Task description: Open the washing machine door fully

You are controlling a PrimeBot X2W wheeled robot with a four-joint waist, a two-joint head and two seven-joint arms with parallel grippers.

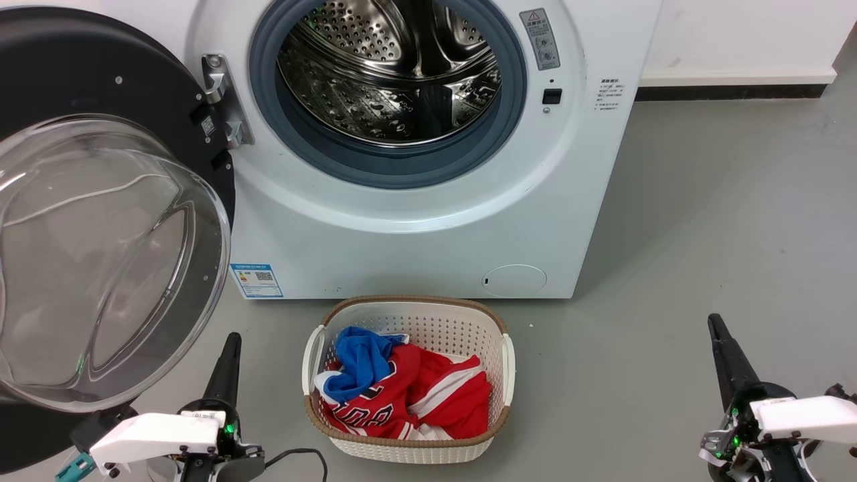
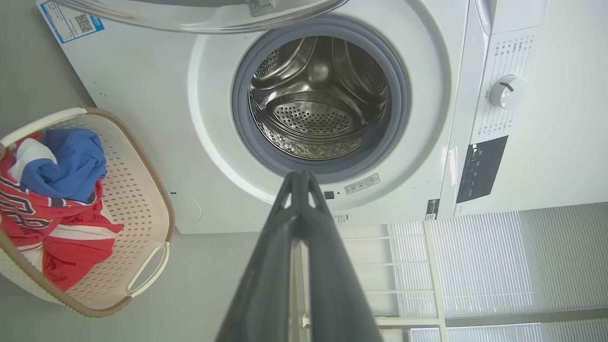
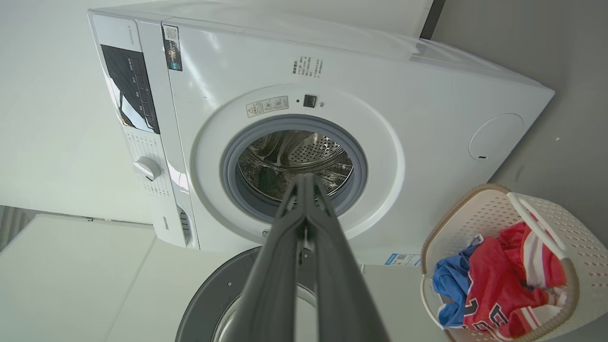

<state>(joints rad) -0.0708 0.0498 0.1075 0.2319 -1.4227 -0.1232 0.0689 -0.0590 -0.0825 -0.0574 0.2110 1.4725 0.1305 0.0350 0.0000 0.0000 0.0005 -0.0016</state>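
The washing machine door point(image 1: 100, 254) is seen swung wide just left of the left gripper point(image 1: 232, 339), which, like the right gripper point(image 1: 715, 323), is pressed together

white perforated plastic laundry basket with brown woven rim point(image 1: 507, 361): on grey floor point(image 1: 703, 234), just before white machine cabinet point(image 1: 402, 254) | inside: crumpled red-and-white jersey point(image 1: 442, 395), blue garment point(image 1: 361, 358) atop | perforated steel drum point(image 1: 388, 73): grey rubber seal point(image 1: 395, 167) around

We see bright, even indoor light. A soft shadow falls on the grey floor point(image 1: 622, 221) right of the washing machine point(image 1: 435, 241). Glare streaks the glass of the washing machine door point(image 1: 100, 254) and the steel drum point(image 1: 388, 80). Our wrist views warp the machine's straight edges.
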